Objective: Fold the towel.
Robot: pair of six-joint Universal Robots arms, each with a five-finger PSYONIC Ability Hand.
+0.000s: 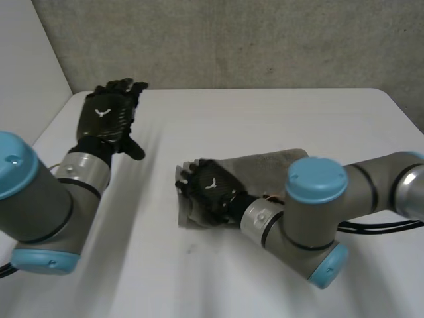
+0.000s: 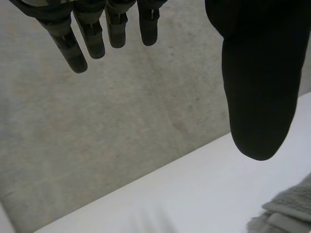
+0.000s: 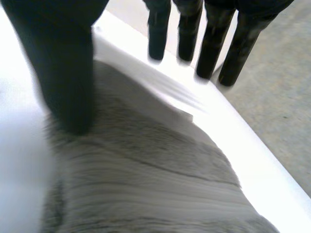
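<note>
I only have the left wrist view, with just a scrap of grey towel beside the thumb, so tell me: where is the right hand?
Observer: The right hand is over the towel, at the end nearer the left hand.
Operator: Is it gripping the cloth?
Observer: No. In its wrist view its fingers are straight, reaching past the towel's edge over the table.
Operator: Is the towel spread out?
Observer: No, it lies as a folded strip in the table's middle, apart from the left hand.

White table point(image 1: 265, 119) before grey wall point(image 1: 252, 40)
</note>
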